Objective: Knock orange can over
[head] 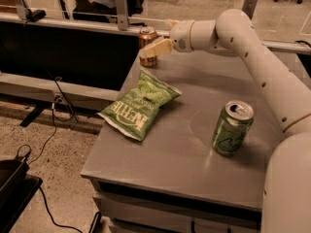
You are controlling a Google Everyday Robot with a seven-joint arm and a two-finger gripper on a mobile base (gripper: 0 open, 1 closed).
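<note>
The orange can (147, 46) stands upright at the far left corner of the grey table (194, 164), its silver top showing. My gripper (155, 48) reaches in from the right at the can's mid-height. Its beige tip lies against or just in front of the can's right side and hides part of it. The white arm (252, 57) stretches from the right edge of the view across the back of the table.
A green chip bag (141, 103) lies flat on the table's left side, in front of the orange can. A green can (232, 127) stands upright at the right. A dark panel and rail (73, 47) run behind the table. Cables lie on the floor at left.
</note>
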